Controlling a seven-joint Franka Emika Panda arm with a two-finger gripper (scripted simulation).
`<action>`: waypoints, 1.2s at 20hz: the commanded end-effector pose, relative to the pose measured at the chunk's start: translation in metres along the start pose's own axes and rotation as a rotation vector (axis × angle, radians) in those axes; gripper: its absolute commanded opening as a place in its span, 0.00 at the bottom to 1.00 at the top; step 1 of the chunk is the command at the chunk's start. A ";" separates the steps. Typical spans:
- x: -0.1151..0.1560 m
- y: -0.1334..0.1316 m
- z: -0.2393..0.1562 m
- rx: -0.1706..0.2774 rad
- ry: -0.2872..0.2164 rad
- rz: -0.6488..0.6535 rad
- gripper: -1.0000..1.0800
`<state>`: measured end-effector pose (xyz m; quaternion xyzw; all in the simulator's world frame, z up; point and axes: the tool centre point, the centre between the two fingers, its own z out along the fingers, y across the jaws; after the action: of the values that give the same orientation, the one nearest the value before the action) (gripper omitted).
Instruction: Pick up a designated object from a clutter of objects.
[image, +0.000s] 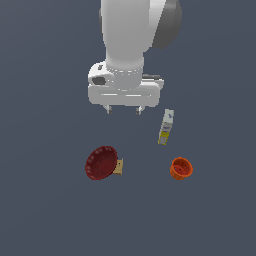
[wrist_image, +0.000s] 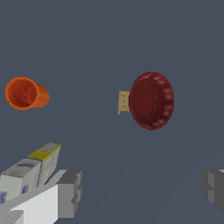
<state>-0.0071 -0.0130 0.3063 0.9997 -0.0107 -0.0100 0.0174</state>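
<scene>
We hover with the gripper (image: 124, 109) open and empty, so next we must move over the carton (image: 166, 127) on the exterior view's right.

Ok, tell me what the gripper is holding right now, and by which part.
Nothing. The gripper is open with an empty gap between its fingers; the carton lies beside it, ungrasped.

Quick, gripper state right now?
Gripper: open, holding nothing; the carton sits untouched toward the exterior view's right.
</scene>
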 end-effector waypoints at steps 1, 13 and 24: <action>-0.001 -0.007 0.003 0.001 0.001 0.004 0.96; -0.024 -0.085 0.037 0.015 0.010 0.060 0.96; -0.076 -0.174 0.081 0.031 0.016 0.138 0.96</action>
<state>-0.0739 0.1508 0.2262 0.9972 -0.0742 -0.0015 0.0038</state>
